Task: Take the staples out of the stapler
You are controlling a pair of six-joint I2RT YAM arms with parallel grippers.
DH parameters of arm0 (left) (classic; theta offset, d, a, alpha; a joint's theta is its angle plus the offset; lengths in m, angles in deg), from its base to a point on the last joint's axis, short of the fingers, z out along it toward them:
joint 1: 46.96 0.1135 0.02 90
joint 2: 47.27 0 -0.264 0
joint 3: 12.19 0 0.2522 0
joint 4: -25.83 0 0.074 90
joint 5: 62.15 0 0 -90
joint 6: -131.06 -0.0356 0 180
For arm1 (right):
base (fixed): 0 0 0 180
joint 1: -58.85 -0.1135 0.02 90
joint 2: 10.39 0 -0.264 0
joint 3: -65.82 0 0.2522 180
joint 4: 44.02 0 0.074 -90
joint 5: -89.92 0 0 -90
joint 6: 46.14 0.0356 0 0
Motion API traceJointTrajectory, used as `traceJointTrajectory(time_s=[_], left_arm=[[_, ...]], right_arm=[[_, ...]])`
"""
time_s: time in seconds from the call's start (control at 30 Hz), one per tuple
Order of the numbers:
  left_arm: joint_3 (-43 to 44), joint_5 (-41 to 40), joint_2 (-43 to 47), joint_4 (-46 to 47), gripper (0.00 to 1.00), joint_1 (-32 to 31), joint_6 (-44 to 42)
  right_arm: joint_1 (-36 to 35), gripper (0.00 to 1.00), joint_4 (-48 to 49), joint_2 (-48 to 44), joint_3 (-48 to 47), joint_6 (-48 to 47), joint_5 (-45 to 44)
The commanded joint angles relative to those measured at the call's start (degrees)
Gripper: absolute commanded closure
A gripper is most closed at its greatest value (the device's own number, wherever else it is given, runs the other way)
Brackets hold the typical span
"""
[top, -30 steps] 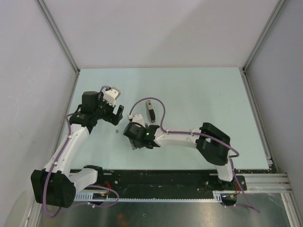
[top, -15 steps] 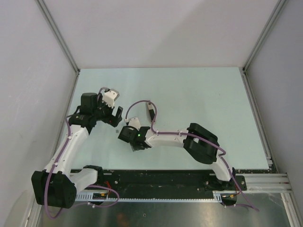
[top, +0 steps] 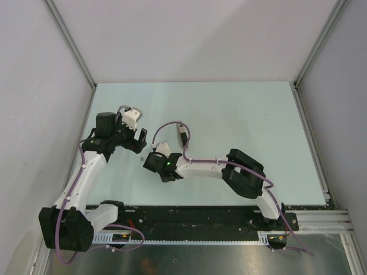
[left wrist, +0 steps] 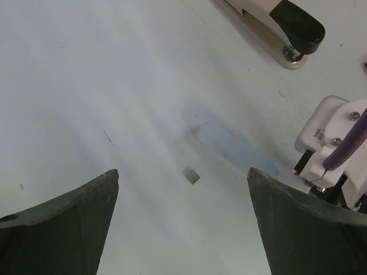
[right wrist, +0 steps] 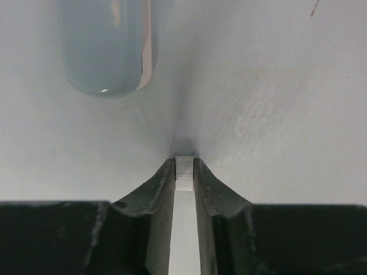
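Observation:
The stapler (right wrist: 106,46), slim, pale blue with a white side, lies flat on the table just ahead and left of my right gripper (right wrist: 184,163). That gripper is shut on a short ribbed grey strip of staples (right wrist: 184,173), pinched between its fingertips at the table surface. In the left wrist view the stapler (left wrist: 235,150) lies beside the right gripper's white body (left wrist: 335,140). A tiny grey staple piece (left wrist: 192,176) lies loose on the table. My left gripper (left wrist: 183,172) hovers over that piece, open, with nothing between its fingers. From above, the left gripper (top: 133,144) and the right gripper (top: 147,162) sit close together.
A second, larger stapler (left wrist: 287,28), beige with a black cap, lies farther back on the table (top: 241,120), seen from above as a dark stapler (top: 181,134) by the right arm's purple cable. Grey walls and metal rails enclose the table.
The right arm has lowered slightly, and its jaws have narrowed onto the staple strip. The left arm has drawn slightly left, still open.

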Motion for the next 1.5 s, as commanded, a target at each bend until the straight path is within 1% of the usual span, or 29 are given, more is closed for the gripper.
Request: traceJointTrajectory(time_s=[0.0,0.13,0.2,0.33,0.63,0.87,1.2,1.47], left_arm=[[1.21,1.33,-0.38,-0.18,0.02,0.53,-0.26],[1.30,1.43,-0.65,-0.20,0.02,0.51,-0.20],[1.31,1.59,-0.81,-0.35,0.02,0.53,-0.16],[1.26,2.21,-1.00,-0.64,0.02,0.50,-0.15],[1.05,3.27,-2.06,-1.54,0.02,-0.21,-0.38],[0.53,2.70,-1.81,-1.65,0.02,-0.85,-0.69],[0.24,2.23,-1.82,-1.60,0.02,-2.41,-0.62],[0.14,1.93,-2.07,-1.59,0.02,-3.07,-0.57]], right_arm=[[0.47,0.80,0.35,-0.24,0.74,1.05,-0.04],[0.92,0.92,0.54,-1.54,1.84,1.08,-0.21],[1.26,0.95,0.39,-2.60,2.30,1.05,-0.71],[2.78,0.97,-0.73,-6.66,3.90,1.03,-2.57],[10.36,0.96,-2.82,-21.58,15.10,4.02,-5.74],[15.76,0.96,-4.38,-30.19,24.15,7.10,-7.80],[21.70,0.97,-3.92,-36.02,33.64,9.33,-9.33],[23.18,0.98,-2.15,-36.24,36.26,8.96,-8.87]])
